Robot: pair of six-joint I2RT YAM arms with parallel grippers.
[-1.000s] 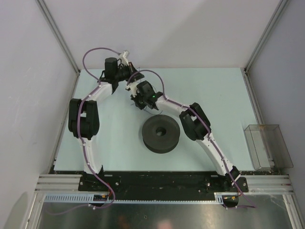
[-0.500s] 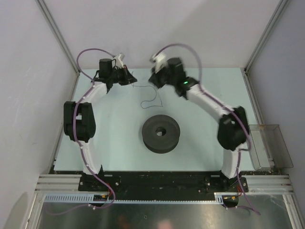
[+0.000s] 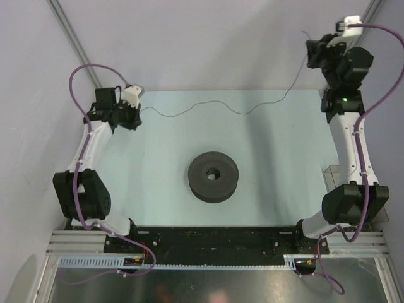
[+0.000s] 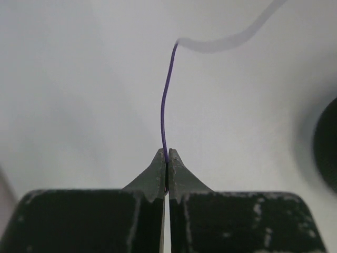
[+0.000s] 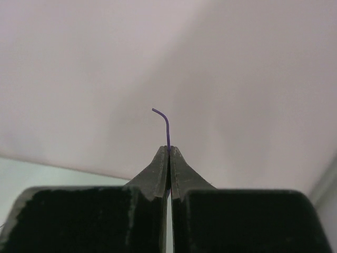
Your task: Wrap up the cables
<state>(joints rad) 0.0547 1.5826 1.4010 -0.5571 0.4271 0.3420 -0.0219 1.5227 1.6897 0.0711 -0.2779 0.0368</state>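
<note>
The cable is a thin dark wire strung in a loose wavy line across the far half of the table. My left gripper is shut on its left end at the far left. My right gripper is shut on its right end, raised at the far right. In the left wrist view the purple wire rises out of the shut gripper. In the right wrist view a short bent tip of wire sticks out past the shut gripper. The dark grey spool lies flat mid-table, apart from the wire.
A clear plastic box stands at the table's right edge, partly behind the right arm. White enclosure walls close in the back and both sides. The spool's edge shows at the right of the left wrist view.
Both arms have swung apart from the table's middle, the left to the far left, the right to the far right and up. The curled wire has been drawn out between them.
</note>
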